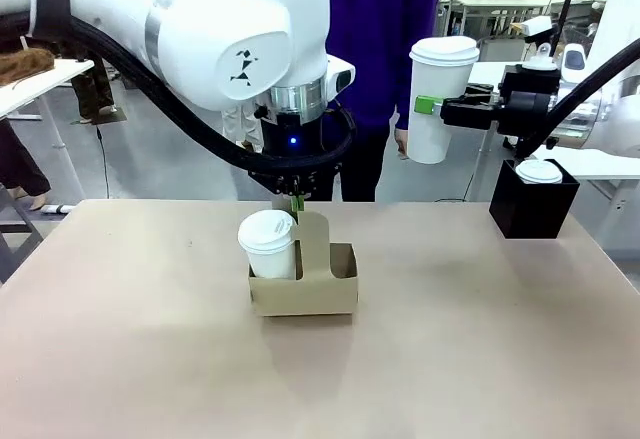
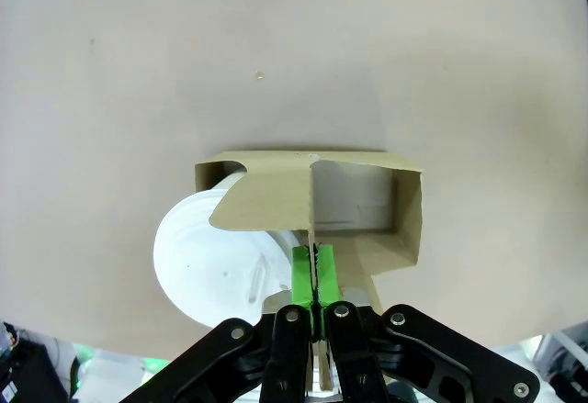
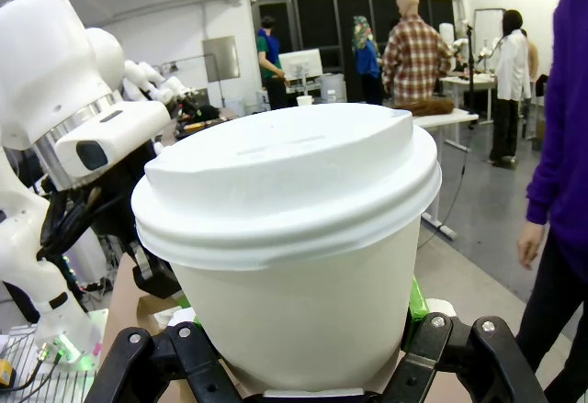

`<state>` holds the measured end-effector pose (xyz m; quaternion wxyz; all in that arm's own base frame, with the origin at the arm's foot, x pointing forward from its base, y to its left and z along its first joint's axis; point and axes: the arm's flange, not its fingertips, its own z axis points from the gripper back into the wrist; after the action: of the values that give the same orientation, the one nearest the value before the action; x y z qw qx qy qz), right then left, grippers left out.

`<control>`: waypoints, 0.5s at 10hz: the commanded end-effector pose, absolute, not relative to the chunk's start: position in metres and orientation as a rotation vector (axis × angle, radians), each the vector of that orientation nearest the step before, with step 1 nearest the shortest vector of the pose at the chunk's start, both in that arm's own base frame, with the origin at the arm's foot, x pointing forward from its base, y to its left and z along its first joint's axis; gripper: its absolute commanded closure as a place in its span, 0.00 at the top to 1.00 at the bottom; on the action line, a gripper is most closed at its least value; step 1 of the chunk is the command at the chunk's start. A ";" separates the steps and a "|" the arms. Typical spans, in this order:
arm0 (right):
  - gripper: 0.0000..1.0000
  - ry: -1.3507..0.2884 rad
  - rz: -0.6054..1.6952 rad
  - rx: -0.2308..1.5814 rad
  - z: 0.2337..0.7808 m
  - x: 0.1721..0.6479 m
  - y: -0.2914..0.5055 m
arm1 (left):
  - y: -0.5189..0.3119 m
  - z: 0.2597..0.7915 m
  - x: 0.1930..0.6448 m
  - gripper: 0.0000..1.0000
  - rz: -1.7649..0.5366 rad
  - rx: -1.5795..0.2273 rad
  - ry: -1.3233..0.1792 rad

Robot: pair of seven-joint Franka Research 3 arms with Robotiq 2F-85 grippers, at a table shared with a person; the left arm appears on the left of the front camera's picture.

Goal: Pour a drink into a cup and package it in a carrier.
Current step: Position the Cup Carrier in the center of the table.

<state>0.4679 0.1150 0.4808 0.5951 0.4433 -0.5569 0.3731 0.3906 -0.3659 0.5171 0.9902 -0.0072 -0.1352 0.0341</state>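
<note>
Front view, carrier [image 1: 303, 279]: stands at mid-desk [image 1: 130, 339], upright.
Front view, left jaws: closed from above on the top of the carrier's centre handle panel.
Front view, second lidded cup [image 1: 268, 244]: seated in the carrier hole at 9 o'clock of the panel.
Front view, cup [image 1: 440, 99]: upright, lidded, clear of the desk, at 1 o'clock from the carrier; right jaws grip its side.
Front view, black box [image 1: 533, 209]: on the desk toward 3 o'clock from the carrier, with a small lidded cup [image 1: 539, 171] in it.
Left wrist view, carrier [image 2: 367, 210]: handle panel pinched between the green pads [image 2: 303, 279]; second lidded cup [image 2: 211, 256] at 8 o'clock.
Right wrist view, cup [image 3: 294, 238]: clamped low on both sides by the right jaws; a person's purple sleeve [image 3: 560, 146] at 3 o'clock.
</note>
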 end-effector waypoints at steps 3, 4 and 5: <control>0.80 -1.302 0.876 1.020 0.484 0.466 0.117 | -0.385 0.506 0.397 0.02 0.114 0.029 -0.282; 0.80 -1.302 0.876 1.020 0.484 0.466 0.117 | -0.387 0.503 0.398 0.02 0.112 0.024 -0.277; 0.80 -1.302 0.876 1.020 0.484 0.466 0.117 | -0.386 0.501 0.399 0.02 0.105 0.015 -0.270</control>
<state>0.4679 0.1149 0.4808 0.5951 0.4432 -0.5570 0.3730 0.3960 -0.3822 0.4973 0.9909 0.0038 -0.1276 0.0430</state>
